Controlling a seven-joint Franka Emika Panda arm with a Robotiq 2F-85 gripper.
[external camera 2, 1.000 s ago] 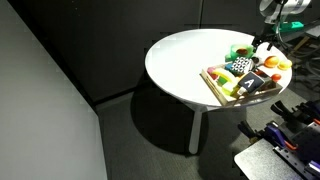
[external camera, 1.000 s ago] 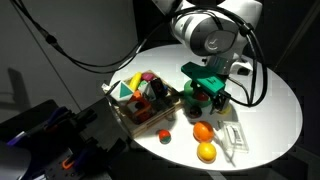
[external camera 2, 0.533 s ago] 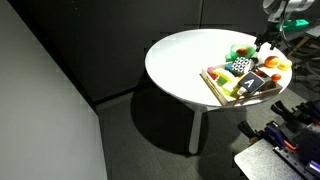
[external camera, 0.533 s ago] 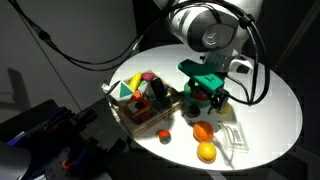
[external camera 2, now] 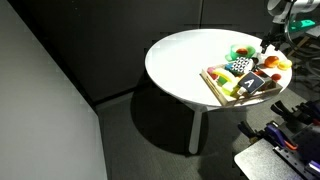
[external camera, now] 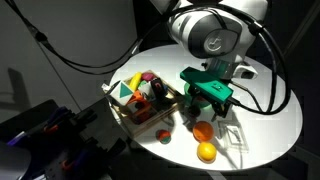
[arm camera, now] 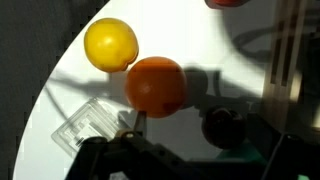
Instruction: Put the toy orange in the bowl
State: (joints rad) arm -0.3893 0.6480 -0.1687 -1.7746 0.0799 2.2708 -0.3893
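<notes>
1. The end effector (external camera: 208,108) hovers just above the toy orange (external camera: 203,131), jaws spread, gripping nothing.
2. The toy orange lies on the white surface (external camera: 280,125), just beside a yellow ball (arm camera: 110,45), near the wooden tray (external camera: 128,112).

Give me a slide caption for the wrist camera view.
Wrist view: toy orange next to a yellower ball on the white table, clear plastic packaging nearby.
</notes>
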